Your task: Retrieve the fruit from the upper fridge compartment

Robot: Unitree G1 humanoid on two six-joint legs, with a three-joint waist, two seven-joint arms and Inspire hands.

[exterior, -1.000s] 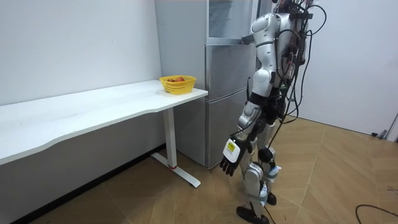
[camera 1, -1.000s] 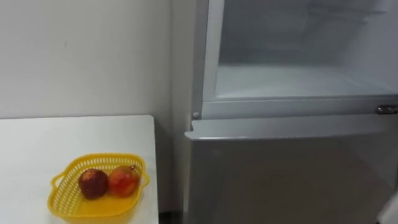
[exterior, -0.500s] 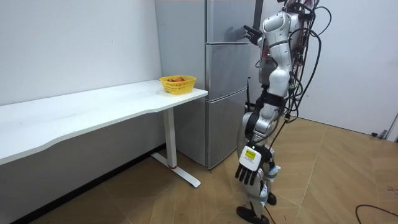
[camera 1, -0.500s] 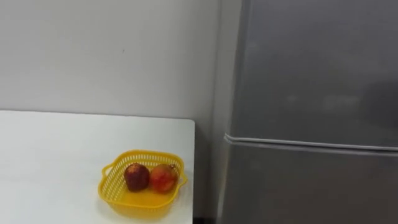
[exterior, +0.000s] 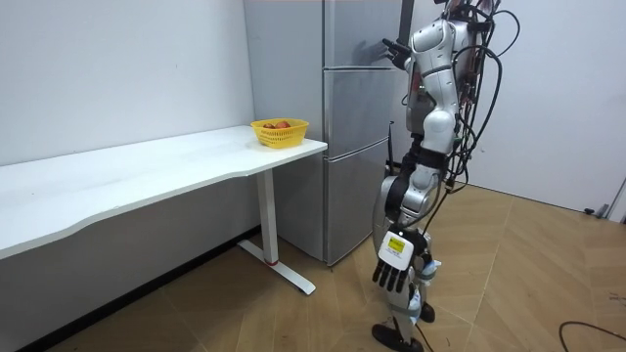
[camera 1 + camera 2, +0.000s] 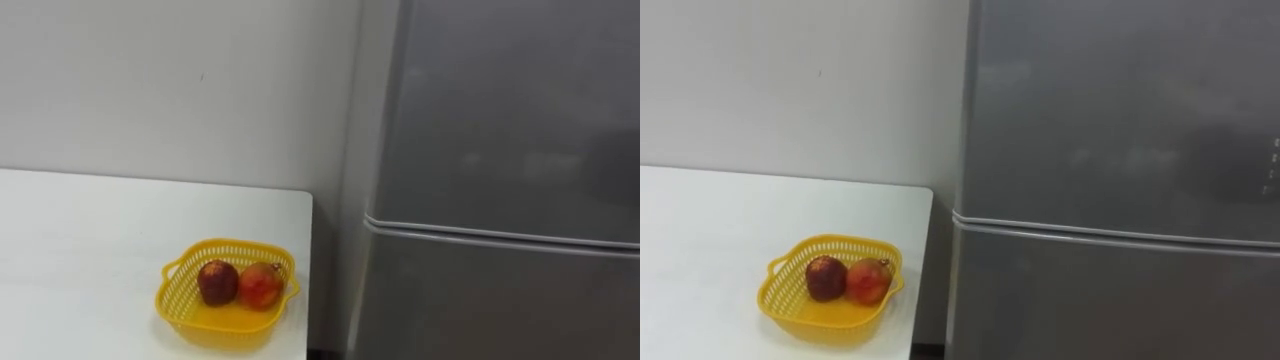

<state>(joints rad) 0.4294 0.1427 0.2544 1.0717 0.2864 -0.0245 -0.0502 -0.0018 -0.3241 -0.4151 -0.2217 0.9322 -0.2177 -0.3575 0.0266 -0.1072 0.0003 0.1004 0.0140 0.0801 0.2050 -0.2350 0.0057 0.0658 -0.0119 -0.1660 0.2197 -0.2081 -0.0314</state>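
Status: late stage, judged near completion.

1. Fridge: both doors are shut. The upper door sits flush above the seam.
2. Basket: stands on the table just left of the fridge, near the table's corner. It holds two fruits, touching each other. Which one came from the fridge cannot be told.
3. Right hand: raised at the front of the upper door, fingers apparently extended, grasping nothing.
4. Left hand: hangs low in front of the fridge, fingers released, empty.
5. Robot: stands upright facing the fridge.

Assessment: with the fruit in the basket, both hands empty and the door shut, retrieval appears done. Remaining: take the right hand off the door.
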